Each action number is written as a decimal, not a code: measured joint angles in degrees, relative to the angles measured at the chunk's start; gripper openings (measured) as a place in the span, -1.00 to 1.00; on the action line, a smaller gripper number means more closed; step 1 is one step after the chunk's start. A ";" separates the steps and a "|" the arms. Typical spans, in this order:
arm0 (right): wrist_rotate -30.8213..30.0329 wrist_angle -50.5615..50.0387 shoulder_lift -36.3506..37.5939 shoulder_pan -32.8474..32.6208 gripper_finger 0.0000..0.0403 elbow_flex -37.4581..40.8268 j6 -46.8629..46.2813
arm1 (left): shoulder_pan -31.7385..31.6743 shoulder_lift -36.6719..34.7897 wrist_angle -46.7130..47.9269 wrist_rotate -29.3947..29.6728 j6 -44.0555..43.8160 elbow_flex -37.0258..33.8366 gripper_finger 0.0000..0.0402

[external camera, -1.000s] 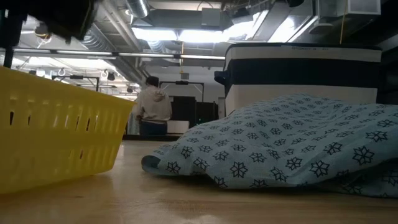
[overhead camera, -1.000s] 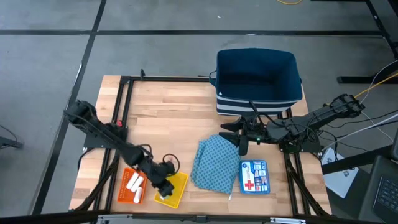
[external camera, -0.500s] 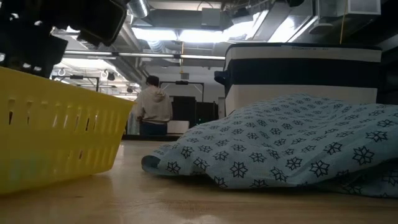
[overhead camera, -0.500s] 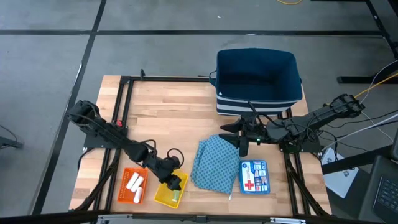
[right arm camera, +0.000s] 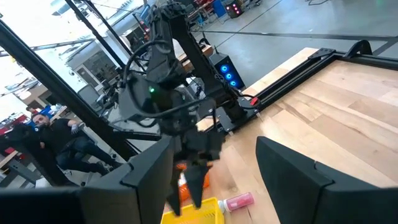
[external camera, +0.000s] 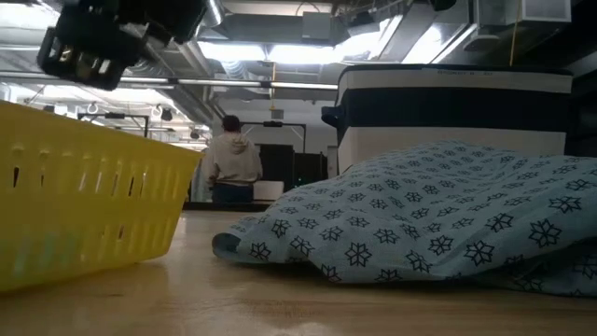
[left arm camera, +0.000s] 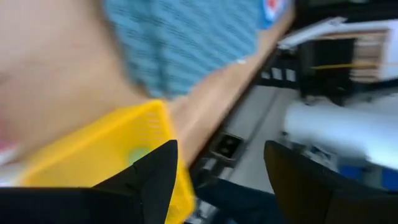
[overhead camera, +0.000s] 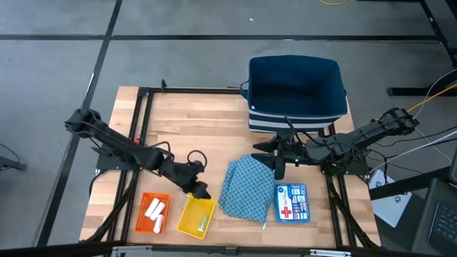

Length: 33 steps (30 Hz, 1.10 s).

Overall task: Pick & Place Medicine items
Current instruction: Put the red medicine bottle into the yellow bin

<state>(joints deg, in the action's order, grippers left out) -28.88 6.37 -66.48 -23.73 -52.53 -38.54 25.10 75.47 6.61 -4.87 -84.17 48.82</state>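
Release at yellow tray
Left gripper [overhead camera: 201,191] has lifted, jaws apart; green item [overhead camera: 201,223] now lies in yellow tray [overhead camera: 188,218]; right gripper [overhead camera: 279,158] waits, jaws apart.

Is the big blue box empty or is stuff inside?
Empty, as far as seen: from above, the blue box shows only its bare dark-blue inside.
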 joint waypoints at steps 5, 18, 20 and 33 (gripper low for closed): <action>0.00 0.00 0.00 0.00 0.15 0.00 0.00 | -1.95 -2.66 15.60 -0.02 0.16 0.00 0.18; -0.07 -0.32 0.00 0.03 0.15 0.00 0.03 | -6.68 5.61 20.83 0.30 0.88 0.00 0.18; -0.06 -0.42 0.00 0.02 0.15 0.00 0.02 | -7.26 7.57 21.02 -0.28 0.86 0.00 0.18; -0.04 -0.92 0.00 0.02 0.15 0.00 -0.07 | -8.33 13.60 21.84 -1.55 0.19 -0.02 0.18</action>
<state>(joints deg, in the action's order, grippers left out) -28.93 5.45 -66.48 -23.70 -52.53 -38.61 16.78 89.07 28.44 -6.42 -83.98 48.80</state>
